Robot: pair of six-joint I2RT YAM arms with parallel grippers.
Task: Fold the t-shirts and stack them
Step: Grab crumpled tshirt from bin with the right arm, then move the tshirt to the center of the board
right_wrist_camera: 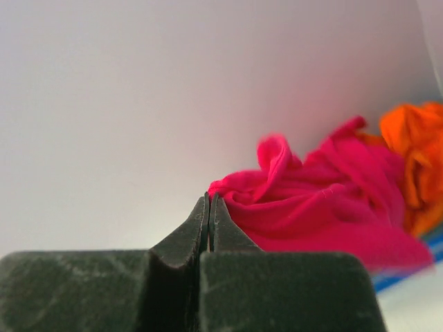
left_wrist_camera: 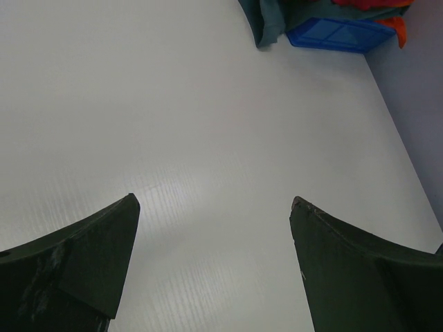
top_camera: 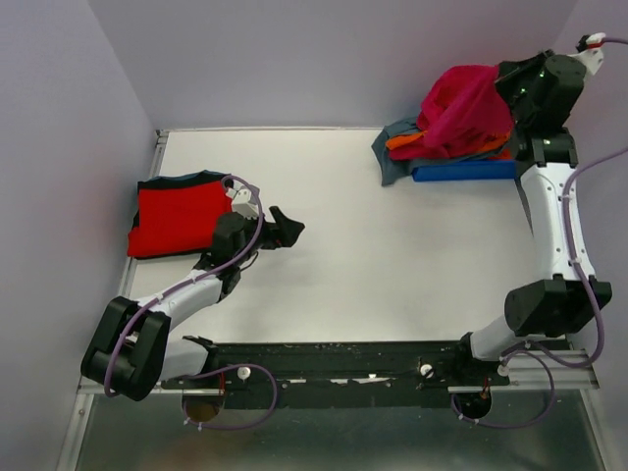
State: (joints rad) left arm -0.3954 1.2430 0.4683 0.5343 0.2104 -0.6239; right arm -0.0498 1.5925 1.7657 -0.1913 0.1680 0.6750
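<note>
A bright red t-shirt (top_camera: 177,218) lies folded flat at the table's left edge. My left gripper (top_camera: 285,228) is open and empty just right of it; in the left wrist view (left_wrist_camera: 214,207) only bare table shows between its fingers. My right gripper (top_camera: 505,83) is shut on a pinch of the magenta-pink t-shirt (top_camera: 461,108) and holds it raised over the pile at the back right. In the right wrist view the jaws (right_wrist_camera: 210,200) are pressed together, with pink cloth (right_wrist_camera: 325,200) bunched at the tips. Orange (top_camera: 404,142) and grey-teal (top_camera: 391,162) shirts lie beneath.
A blue plastic tray (top_camera: 461,171) sits under the pile at the back right corner, also in the left wrist view (left_wrist_camera: 336,34). The orange shirt (right_wrist_camera: 415,159) shows beside the pink one. Walls close the left, back and right sides of the white table (top_camera: 392,255).
</note>
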